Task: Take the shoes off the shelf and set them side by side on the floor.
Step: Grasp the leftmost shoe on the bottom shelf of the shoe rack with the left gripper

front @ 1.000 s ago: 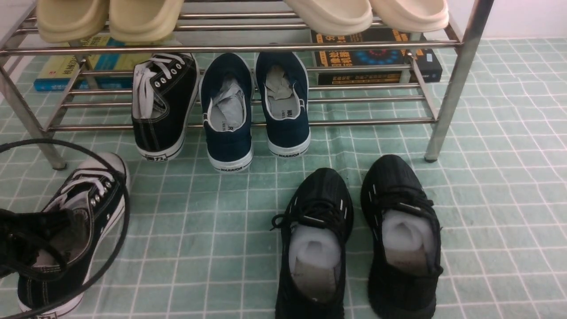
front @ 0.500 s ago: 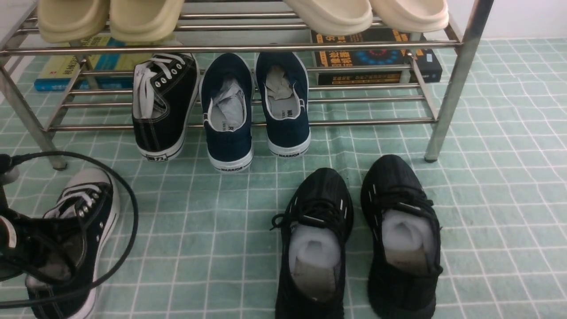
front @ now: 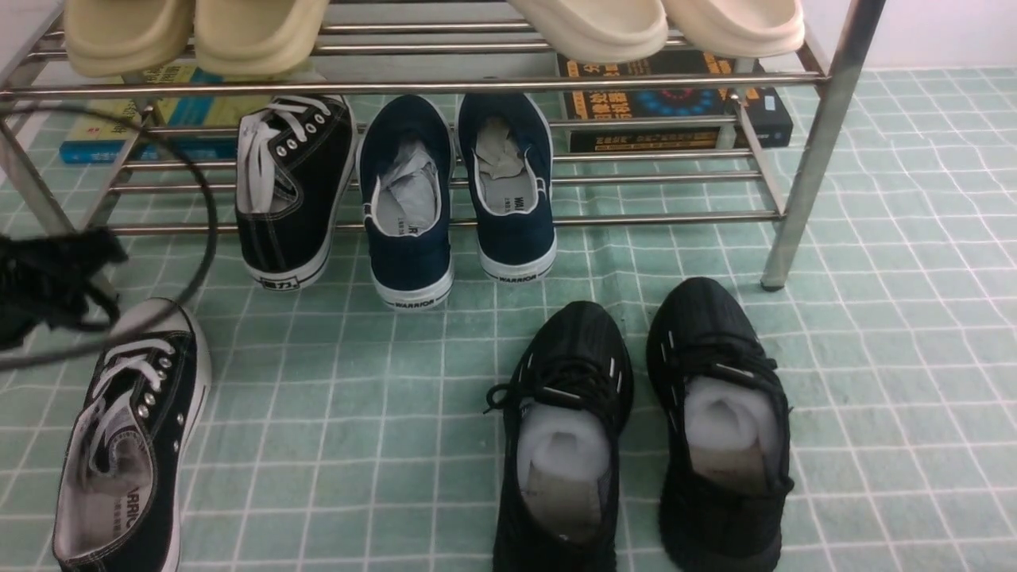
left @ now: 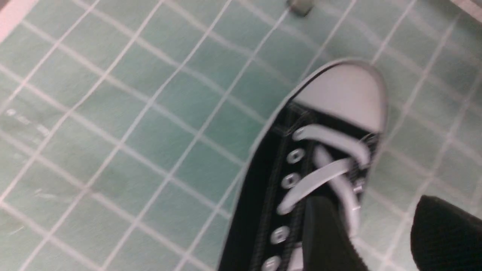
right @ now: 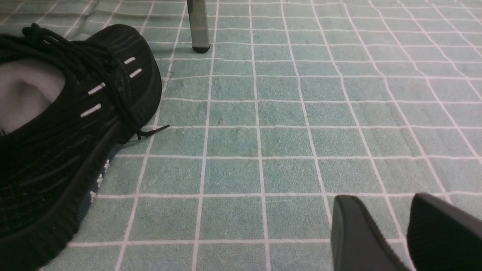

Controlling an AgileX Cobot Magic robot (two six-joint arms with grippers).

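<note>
Overall, the pale green gridded floor (front: 397,445) spreads widest, under the steel shelf (front: 413,218). One black canvas sneaker (front: 131,445) lies on the floor near the shelf's left end, its mate (front: 290,191) on the lower tier beside the navy slip-ons (front: 512,191). The left gripper (left: 380,241) is released, its fingers parted over the laces; the left wrist view and the front view show them. Only the right wrist view shows the right gripper (right: 380,233), its fingers slightly apart, holding nothing.
</note>
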